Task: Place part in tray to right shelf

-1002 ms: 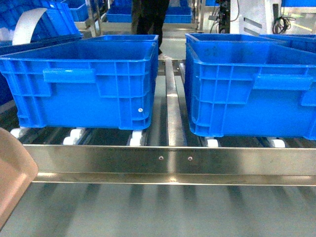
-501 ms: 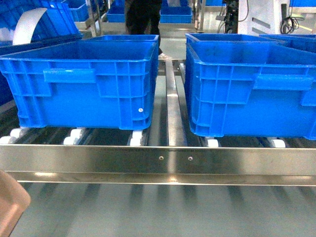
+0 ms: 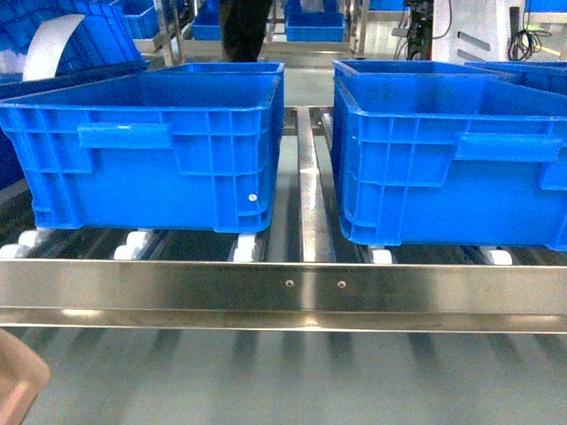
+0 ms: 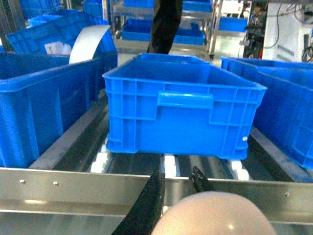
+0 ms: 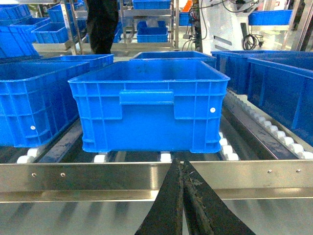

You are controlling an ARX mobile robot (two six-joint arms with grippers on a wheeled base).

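Note:
The beige tray shows as a rounded glossy bulge at the bottom of the left wrist view, and my left gripper is shut on it, one dark finger on each side. In the head view only the tray's corner peeks in at the bottom left. My right gripper is shut with nothing in it, and it points at the shelf's shiny front rail. The right shelf with white rollers crosses the head view. The part is out of view.
Two large blue crates stand on the shelf's rollers, with a steel divider strip between them. More blue crates sit to the left. A person stands behind the rack.
The tray's corner has dropped down and to the left in the head view, so that only a small piece still shows. The crates and the shelf have not moved.

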